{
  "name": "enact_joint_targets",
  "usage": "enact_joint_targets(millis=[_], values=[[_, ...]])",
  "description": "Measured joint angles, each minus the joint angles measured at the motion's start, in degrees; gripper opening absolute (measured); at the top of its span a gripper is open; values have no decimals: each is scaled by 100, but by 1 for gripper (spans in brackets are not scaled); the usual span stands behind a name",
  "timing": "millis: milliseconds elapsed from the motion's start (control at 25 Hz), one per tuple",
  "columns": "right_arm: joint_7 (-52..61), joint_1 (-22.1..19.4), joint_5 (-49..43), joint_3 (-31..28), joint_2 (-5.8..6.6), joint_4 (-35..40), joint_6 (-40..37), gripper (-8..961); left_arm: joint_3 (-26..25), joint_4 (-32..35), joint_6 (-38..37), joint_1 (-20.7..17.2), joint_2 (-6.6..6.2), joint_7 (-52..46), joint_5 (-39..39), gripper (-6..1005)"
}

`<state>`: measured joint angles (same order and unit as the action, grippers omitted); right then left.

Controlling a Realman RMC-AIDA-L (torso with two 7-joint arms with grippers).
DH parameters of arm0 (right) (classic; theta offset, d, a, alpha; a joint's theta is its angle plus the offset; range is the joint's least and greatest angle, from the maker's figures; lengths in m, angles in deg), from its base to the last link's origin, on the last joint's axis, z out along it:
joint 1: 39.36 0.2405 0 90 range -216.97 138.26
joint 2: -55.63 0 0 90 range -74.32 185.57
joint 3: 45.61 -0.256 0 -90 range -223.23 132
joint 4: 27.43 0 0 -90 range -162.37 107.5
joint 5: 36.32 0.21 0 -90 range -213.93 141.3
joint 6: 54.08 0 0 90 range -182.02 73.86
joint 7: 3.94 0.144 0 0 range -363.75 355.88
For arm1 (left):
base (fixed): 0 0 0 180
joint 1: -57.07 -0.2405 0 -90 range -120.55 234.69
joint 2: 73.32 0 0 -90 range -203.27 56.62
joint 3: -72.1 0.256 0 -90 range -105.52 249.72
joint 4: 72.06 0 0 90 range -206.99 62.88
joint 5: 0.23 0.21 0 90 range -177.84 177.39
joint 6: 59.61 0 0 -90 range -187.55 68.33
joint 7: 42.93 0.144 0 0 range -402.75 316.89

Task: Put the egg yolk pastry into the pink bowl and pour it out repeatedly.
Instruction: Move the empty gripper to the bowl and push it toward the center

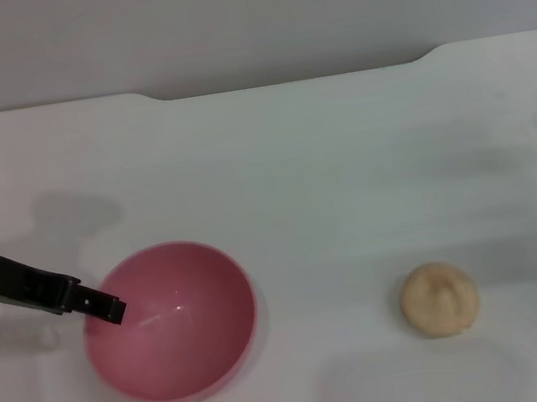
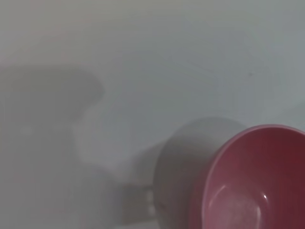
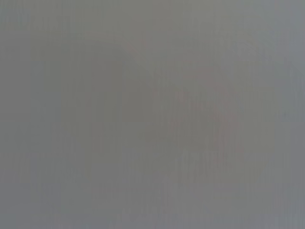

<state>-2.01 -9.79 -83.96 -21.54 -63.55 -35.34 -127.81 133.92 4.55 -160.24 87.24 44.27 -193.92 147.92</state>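
Fingers [image 1: 109,308] at pink bowl [image 1: 181,325] rim

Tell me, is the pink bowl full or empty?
Empty: the pink bowl shows only bare inside; the egg yolk pastry lies apart on the table.

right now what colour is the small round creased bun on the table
The small round creased bun is pale tan-yellow, clearest in the head view.
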Motion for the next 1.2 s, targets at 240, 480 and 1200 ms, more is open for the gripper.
enact_joint_targets(millis=[240,480,1200], values=[[0,37,0,-7,0,-1,0,655,239,-356,338,86,2,22,186,828],[0,41,0,-8,0,0,0,655,539,-855,717,234,17,22,295,828],[0,-10,1,-8,-9,-15,0,655,1133,-1206,860,391,27,6,303,496]])
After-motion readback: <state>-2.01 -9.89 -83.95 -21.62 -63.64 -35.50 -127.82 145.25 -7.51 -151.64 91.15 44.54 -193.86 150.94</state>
